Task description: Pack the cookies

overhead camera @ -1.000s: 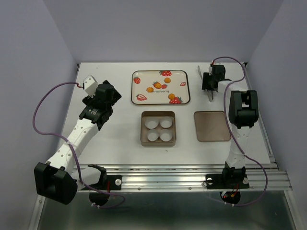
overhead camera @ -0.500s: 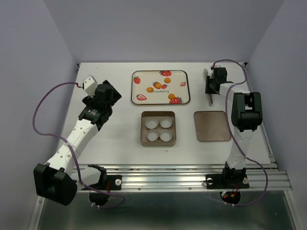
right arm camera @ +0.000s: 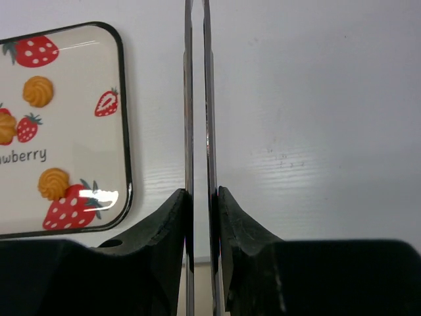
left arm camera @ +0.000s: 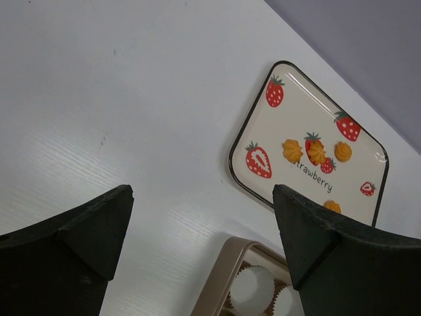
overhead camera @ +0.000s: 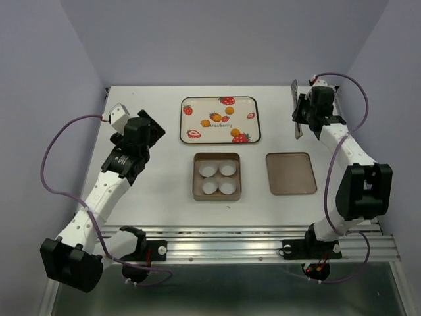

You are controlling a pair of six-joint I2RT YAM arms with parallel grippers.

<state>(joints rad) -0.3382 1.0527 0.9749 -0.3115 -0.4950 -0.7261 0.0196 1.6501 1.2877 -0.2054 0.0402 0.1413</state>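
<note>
Four small round orange-yellow cookies point(overhead camera: 216, 117) lay flat on a strawberry-printed tray point(overhead camera: 204, 105) at the middle of the table's point(overhead camera: 164, 178) far edge. Three sat in a loose row that ran across the tray, from the left-middle up towards the far right. The fourth sat alone close to the tray's near right corner. Each was a round swirl, face up, with no side longer than another.

The right gripper point(right arm camera: 200, 194) hung over the table's far right corner, to the right of the tray and apart from the cookies. Its fingers were pinched on a pair of thin metal tongs point(right arm camera: 189, 99). The blades were pressed almost together and ran parallel to the tray's right edge.

The left gripper point(left arm camera: 204, 217) hovered over the left side of the table with its jaws spread wide and nothing between them. The cookies lay well off to its right.

Nearer the arms, at the table's centre, stood a square tin point(overhead camera: 196, 178) with four white paper cups point(overhead camera: 209, 171) inside. Its lid point(overhead camera: 291, 173) lay flat just to the right.
</note>
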